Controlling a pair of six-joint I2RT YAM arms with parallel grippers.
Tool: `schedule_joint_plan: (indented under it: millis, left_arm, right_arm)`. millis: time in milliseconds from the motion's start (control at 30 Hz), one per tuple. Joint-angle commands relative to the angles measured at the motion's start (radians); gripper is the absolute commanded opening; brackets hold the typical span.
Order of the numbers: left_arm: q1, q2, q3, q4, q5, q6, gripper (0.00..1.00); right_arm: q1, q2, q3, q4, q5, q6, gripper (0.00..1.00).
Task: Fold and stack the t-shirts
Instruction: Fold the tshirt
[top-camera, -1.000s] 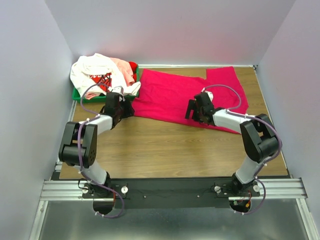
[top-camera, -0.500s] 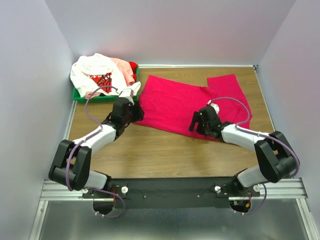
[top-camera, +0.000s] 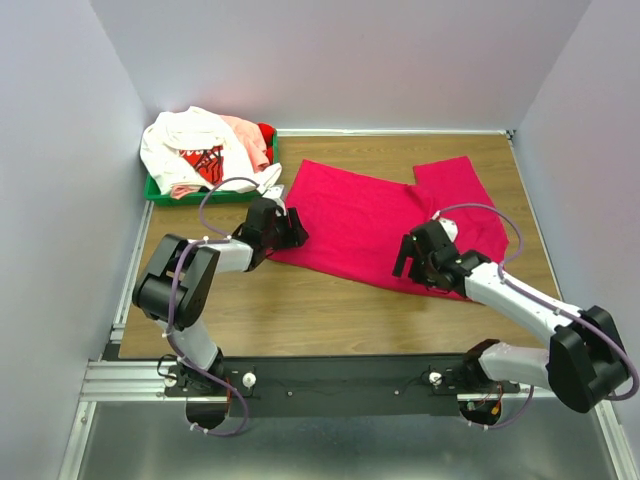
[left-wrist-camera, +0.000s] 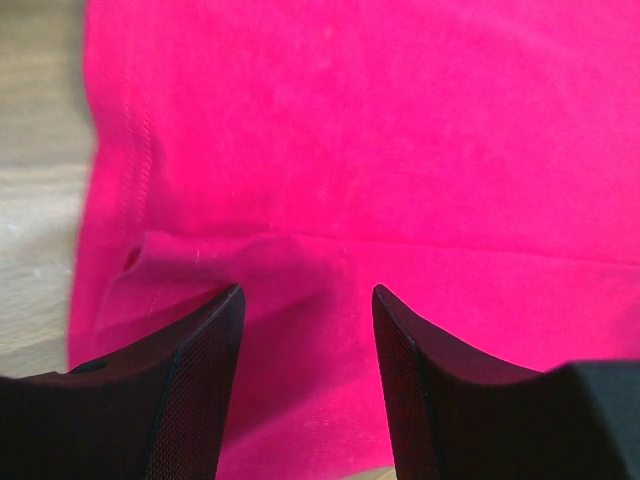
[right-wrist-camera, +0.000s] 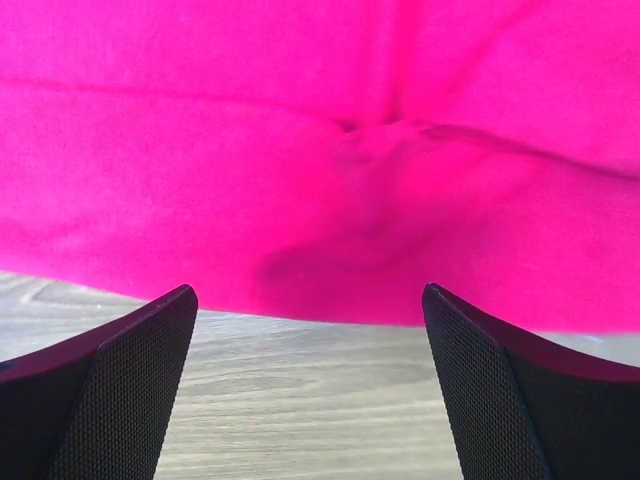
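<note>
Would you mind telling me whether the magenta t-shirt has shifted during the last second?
Yes. The magenta t-shirt slid rightward and toward the arms, away from the green tray.

Bare desk (top-camera: 330, 310) open along the near side
Magenta t-shirt (top-camera: 365, 210) lies flat across the far middle; green tray (top-camera: 158, 190) heaped with t-shirts (top-camera: 195, 140) fills the far-left corner, beside the wall (top-camera: 70, 150).

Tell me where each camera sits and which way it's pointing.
Top external: above and behind the robot, looking down on the table; left arm and right arm show whole.
Left wrist: on the left arm, facing down at the magenta shirt; the open left gripper shows.
Right wrist: on the right arm, facing the shirt's edge and table; the open right gripper shows.
Shared: all three see the magenta shirt.
</note>
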Motion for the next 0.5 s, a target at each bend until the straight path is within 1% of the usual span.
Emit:
schedule_joint_plan:
  millis: [0, 133, 233, 433, 467]
  left_arm:
    - [-0.008, 0.009, -0.049, 0.063, 0.026, -0.002, 0.62]
    - [-0.006, -0.023, -0.107, 0.063, -0.023, -0.002, 0.61]
    - [-0.003, -0.042, -0.147, 0.065, -0.061, -0.005, 0.62]
    - [-0.005, -0.080, -0.219, 0.100, -0.060, -0.033, 0.62]
    - [-0.005, -0.088, -0.222, 0.101, -0.060, -0.034, 0.62]
  right_arm:
    - [-0.003, -0.041, 0.061, -0.171, 0.159, 0.024, 1.00]
    - [-0.077, -0.048, 0.070, -0.194, 0.186, 0.006, 1.00]
    - [-0.169, -0.057, 0.075, -0.192, 0.176, -0.016, 1.00]
    - [-0.246, -0.031, 0.101, -0.185, 0.176, -0.028, 1.00]
    - [-0.253, -0.025, 0.103, -0.185, 0.179, -0.031, 0.98]
